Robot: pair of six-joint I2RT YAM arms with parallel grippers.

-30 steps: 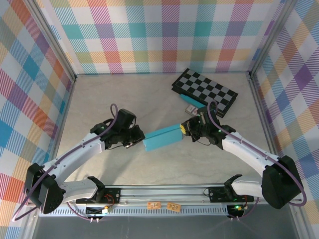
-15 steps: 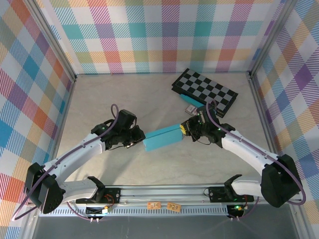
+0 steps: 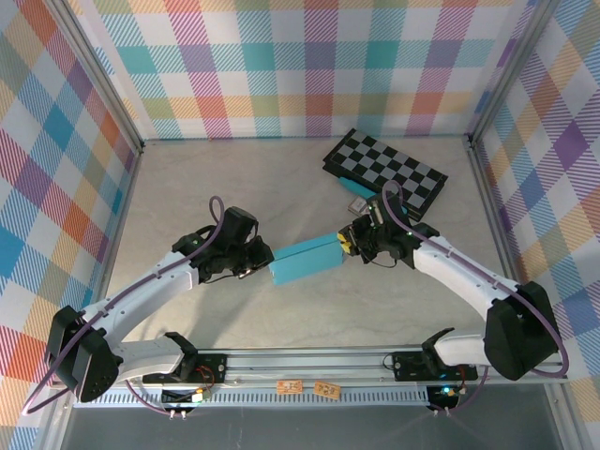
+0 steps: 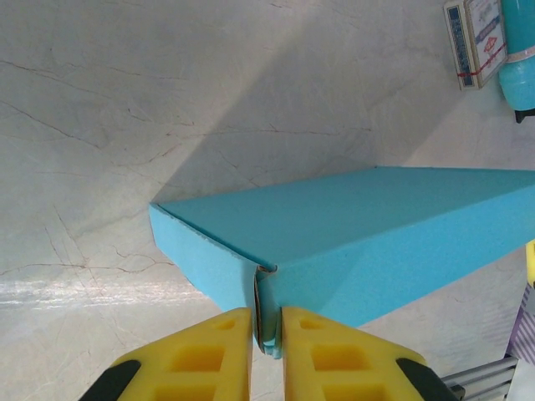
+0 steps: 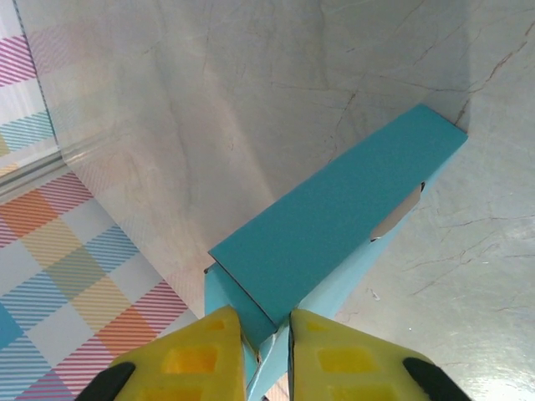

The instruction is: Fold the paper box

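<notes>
The paper box (image 3: pixel 305 260) is a closed teal-blue flat rectangular box in the middle of the table, held between both arms. My left gripper (image 3: pixel 266 262) is at its left end. In the left wrist view that gripper (image 4: pixel 267 334) is shut on a thin flap at the box's (image 4: pixel 359 242) near corner, and the cardboard edge shows between the yellow fingers (image 4: pixel 209 351). My right gripper (image 3: pixel 345 242) is at the right end. In the right wrist view its jaws (image 5: pixel 266 342) pinch the corner of the box (image 5: pixel 334 225), with a finger on each side.
A black-and-grey checkerboard (image 3: pixel 386 169) lies at the back right. A slim teal tube (image 4: pixel 520 50) and a small printed card box (image 4: pixel 475 42) lie just in front of it. Plaid walls enclose the table and a metal rail (image 3: pixel 309 361) runs along the near edge.
The box stays where it was. The right wrist has turned slightly, and its jaws stand a little wider on the corner. The left arm has not moved.
</notes>
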